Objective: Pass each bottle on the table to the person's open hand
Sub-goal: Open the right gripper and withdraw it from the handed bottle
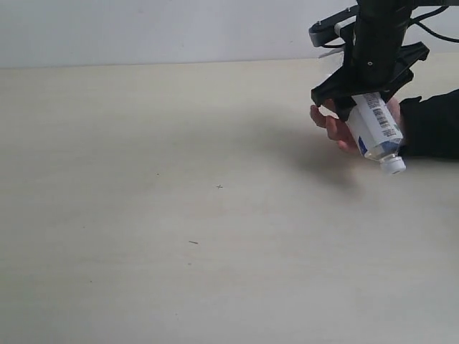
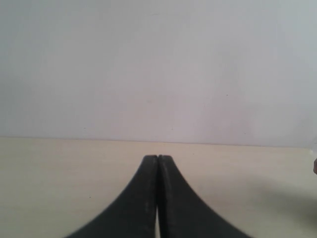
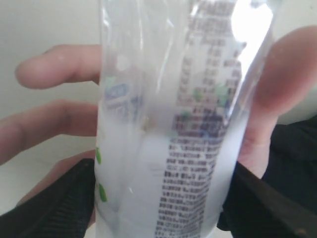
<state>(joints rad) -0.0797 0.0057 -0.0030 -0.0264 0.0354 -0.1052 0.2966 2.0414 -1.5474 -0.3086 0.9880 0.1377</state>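
Jaws of the right gripper [image 1: 358,107] clamp the barcode-labelled bottle [image 1: 376,129], tilted cap-down directly over the person's open hand [image 1: 336,127], evidently for handover. The left gripper [image 2: 158,161] is pressed closed, empty, over the table [image 1: 179,229].

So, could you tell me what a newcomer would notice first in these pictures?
The right end effector grips a clear barcode-labelled bottle, tilted cap-down, over a person's open hand near the exterior view's right edge. The pale table shows no other bottle, and the left end effector hangs shut over it.
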